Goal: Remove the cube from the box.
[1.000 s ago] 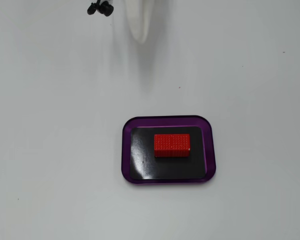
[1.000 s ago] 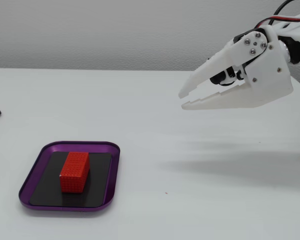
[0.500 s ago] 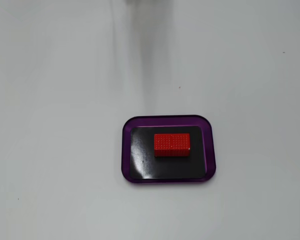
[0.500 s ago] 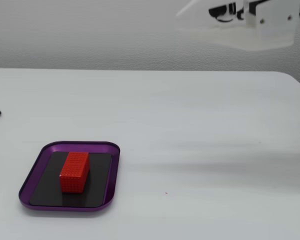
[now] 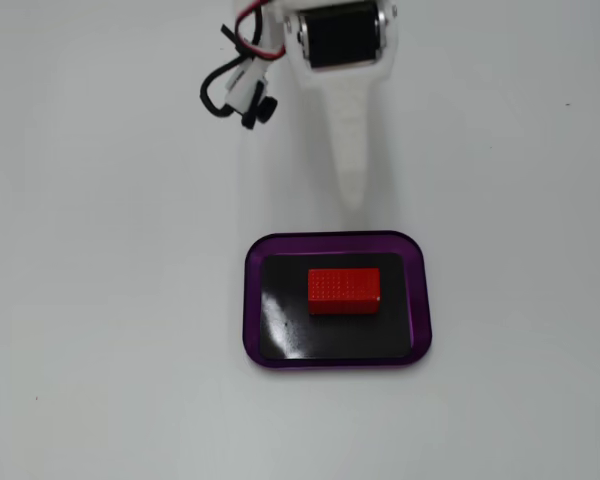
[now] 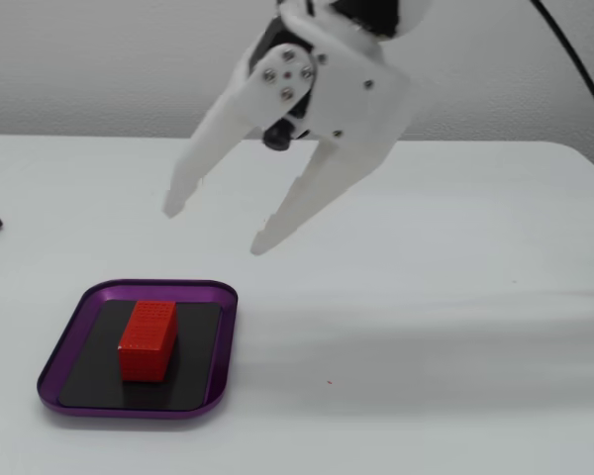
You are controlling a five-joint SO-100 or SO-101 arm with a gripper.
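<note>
Centrally within the shallow rounded-corner tray with a translucent purple rim and glossy black floor [image 5: 252, 300] [image 6: 228, 317] lies the small bright red rectangular block with a dotted top [image 5: 344, 290] [image 6: 148, 339]. Its long side runs parallel to the tray's long rims, and black floor shows on every side of it, so it touches no rim. The tray rests on the plain white table [image 5: 100, 300] [image 6: 426, 297]; in a fixed view from the side it sits near the table's front left corner. The white two-finger pincer [image 5: 352, 200] [image 6: 212, 227] hangs in the air above the table, jaws spread wide and empty, tips pointing down toward the tray. In a fixed view from above, its visible tip stops just short of the tray's upper rim. A looped black and red cable [image 5: 235, 85] hangs beside the pincer's body.
</note>
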